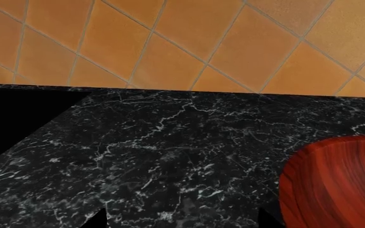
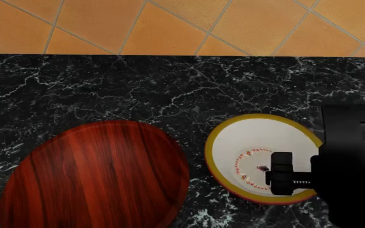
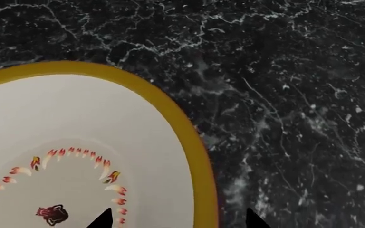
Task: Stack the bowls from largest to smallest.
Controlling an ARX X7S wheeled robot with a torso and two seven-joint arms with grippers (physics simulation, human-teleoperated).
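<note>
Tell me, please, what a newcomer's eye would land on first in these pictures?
Most likely the large glossy red-brown bowl, vivid against the black marble counter at the head view's lower left. Next, the white bowl with the yellow rim and a ring of red marks inside, just to its right and apart from it, with the right gripper above its inside. Beyond the counter's far edge stands an orange tiled wall.

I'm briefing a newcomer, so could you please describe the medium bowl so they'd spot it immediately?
On the black marble counter, look to the right of the big red-brown wooden bowl. The medium bowl is white inside with a yellow rim and a ring of red dots around its centre.
</note>
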